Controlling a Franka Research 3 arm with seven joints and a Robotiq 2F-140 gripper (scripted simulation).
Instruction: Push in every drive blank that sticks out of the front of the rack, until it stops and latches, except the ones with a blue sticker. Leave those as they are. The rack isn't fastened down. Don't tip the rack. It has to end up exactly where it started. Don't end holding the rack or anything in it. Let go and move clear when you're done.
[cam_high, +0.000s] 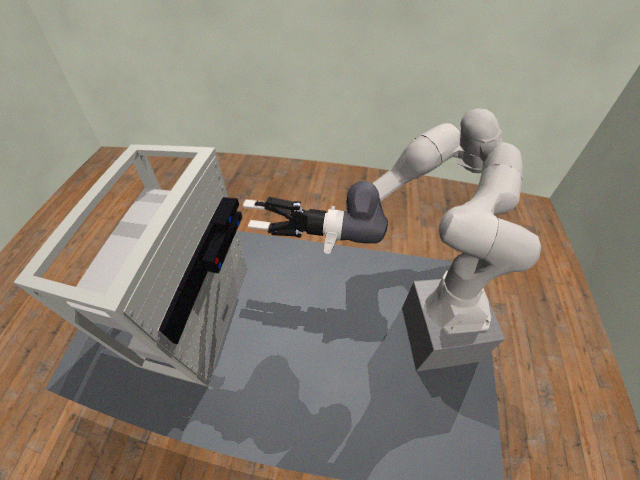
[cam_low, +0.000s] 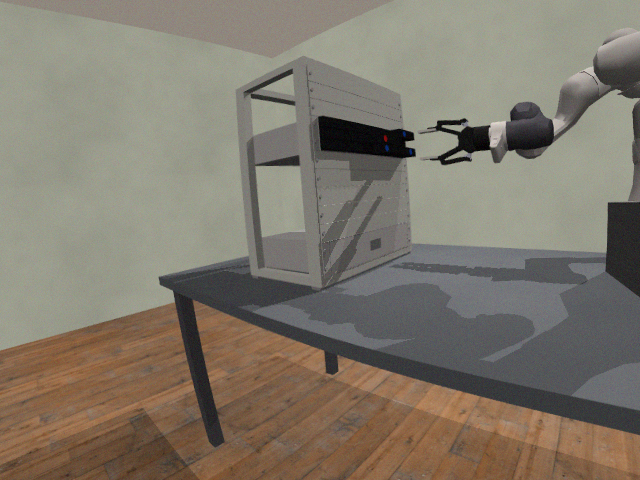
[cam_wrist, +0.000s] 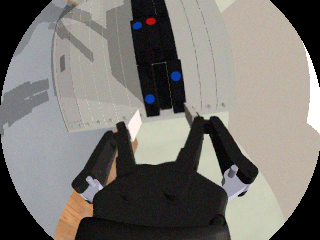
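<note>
The grey bench (cam_low: 465, 330) carries the pale rack (cam_low: 356, 217) near its far end. 2 black drive blanks (cam_low: 400, 143) protrude from the rack's upper front, each showing a blue sticker (cam_wrist: 176, 76); a red sticker (cam_low: 385, 137) marks another protruding blank beside them. The gripper (cam_low: 424, 144) hangs just before the blanks, jaws half-parted, gripping nothing. No writing is legible

Rack (cam_low: 356, 217) pale grey; drive blanks (cam_low: 361, 136) black, with one red sticker (cam_low: 385, 137) and blue stickers (cam_low: 387, 148). Gripper (cam_high: 254, 214) black with white fingertips (cam_high: 249, 203); arm (cam_high: 485, 206) white with a dark grey wrist link. Table (cam_low: 439, 320) dark grey, floor (cam_low: 103, 403) brown wood planks, walls (cam_high: 310, 67) pale green.
</note>
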